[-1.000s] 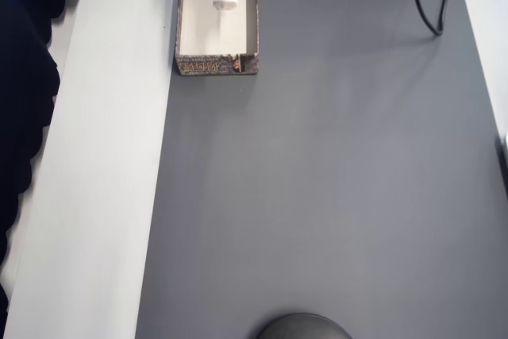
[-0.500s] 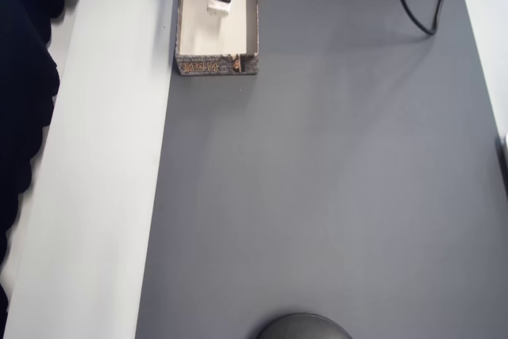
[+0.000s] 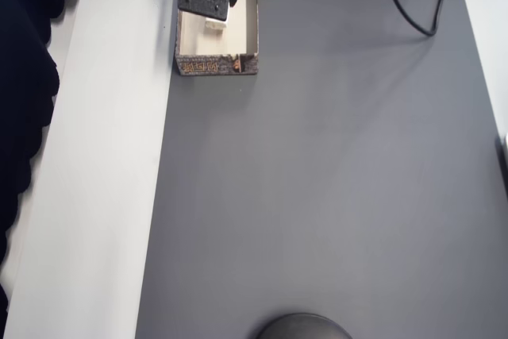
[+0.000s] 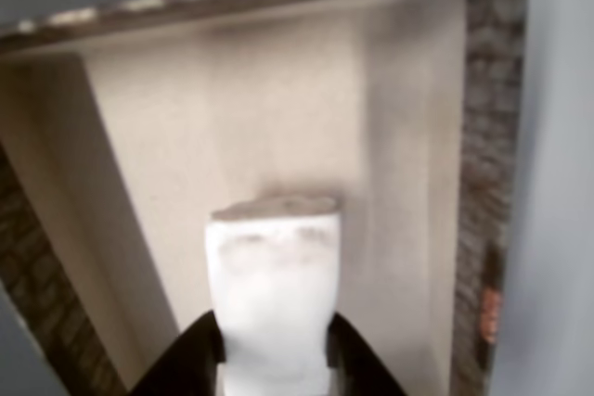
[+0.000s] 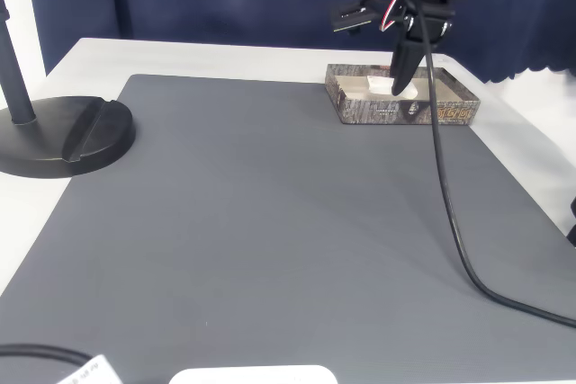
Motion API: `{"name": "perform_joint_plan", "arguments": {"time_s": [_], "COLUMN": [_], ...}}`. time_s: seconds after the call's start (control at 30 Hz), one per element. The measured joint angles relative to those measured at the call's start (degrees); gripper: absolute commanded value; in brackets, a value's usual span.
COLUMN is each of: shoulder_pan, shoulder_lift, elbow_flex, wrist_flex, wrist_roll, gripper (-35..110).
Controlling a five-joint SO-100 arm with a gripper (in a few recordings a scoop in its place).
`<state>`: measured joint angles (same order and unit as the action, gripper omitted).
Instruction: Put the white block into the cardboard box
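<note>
One grey mat [image 3: 333, 180] is covering most of one white table [image 3: 103, 196], spreading out wide below and to the right of the pincer in the overhead view. One black round stand base [image 5: 63, 137] is sitting at the mat's left edge in the fixed view, well apart from the pincer. One black cable [image 5: 450, 213] is hanging down from the arm and trailing across the mat toward the right near corner in the fixed view. One cardboard box [image 3: 216, 63] is lying open-topped directly under the pincer, its patterned brown outer wall facing down the overhead picture and its cream floor showing beneath the fingers in the wrist view [image 4: 278, 127]. One pincer [image 4: 274, 359] is reaching down into that box; in the overhead view [image 3: 213, 13] its black body is covering the box's upper part, and in the fixed view [image 5: 401, 85] it is pointing steeply down inside the walls. Its two dark fingers [image 4: 186, 364] are pressing against either side of one white block [image 4: 272, 303], so it is closed about the block only as far as the block's width allows. The block is lying nearly flat between the fingertips, inside the box's walls; whether it is touching the floor cannot be told. In the overhead view the block [image 3: 213, 26] is peeking out just below the pincer's body.
</note>
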<state>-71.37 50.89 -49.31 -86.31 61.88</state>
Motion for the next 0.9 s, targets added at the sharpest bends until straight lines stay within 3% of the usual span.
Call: {"name": "perform_joint_plan", "arguments": {"time_s": [0.9], "shoulder_pan": [-0.09], "shoulder_lift": [-3.87], "elbow_flex": [1.93], "wrist_flex": [2.72], "wrist_roll": [4.57], "gripper": [-2]}}
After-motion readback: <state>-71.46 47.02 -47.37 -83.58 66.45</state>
